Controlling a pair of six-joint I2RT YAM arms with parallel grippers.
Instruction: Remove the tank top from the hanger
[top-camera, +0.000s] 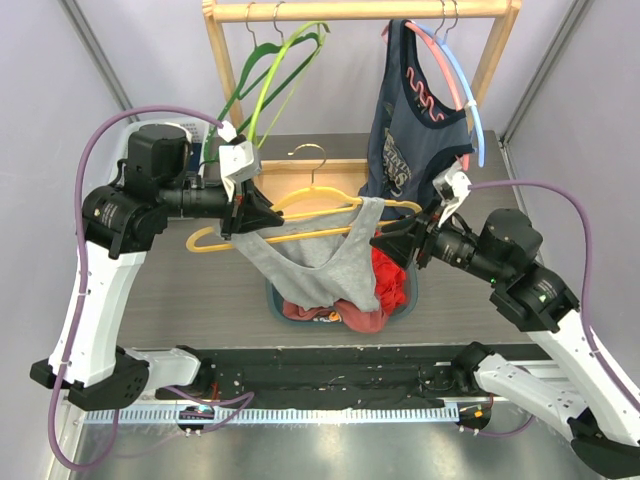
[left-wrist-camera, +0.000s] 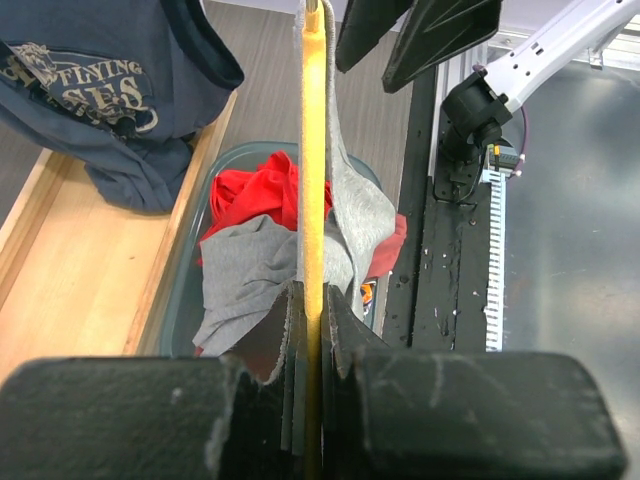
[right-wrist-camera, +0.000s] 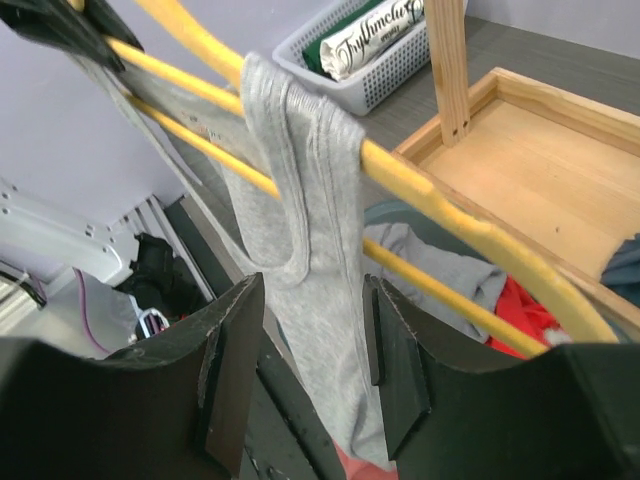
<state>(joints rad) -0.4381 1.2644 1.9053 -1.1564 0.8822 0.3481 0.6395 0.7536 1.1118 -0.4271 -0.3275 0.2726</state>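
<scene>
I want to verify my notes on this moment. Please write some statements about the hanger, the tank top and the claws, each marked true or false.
1. The left claw is shut on the yellow curved hanger. True.
2. The grey fabric tank top lies fully off that hanger. False: a strap hangs over it.
3. The right claw is clamped shut. False: its fingers stand apart, with the grey strap between them.
4. A dark blue printed top hangs from the wooden rack. True.

- The left arm (top-camera: 130, 215) reaches rightward at mid-height, and the left gripper (left-wrist-camera: 312, 300) is clamped tight on the yellow hanger (left-wrist-camera: 313, 150).
- The right arm (top-camera: 500, 250) reaches leftward. The right gripper (right-wrist-camera: 315, 340) has its jaws parted, seemingly gripping nothing.
</scene>
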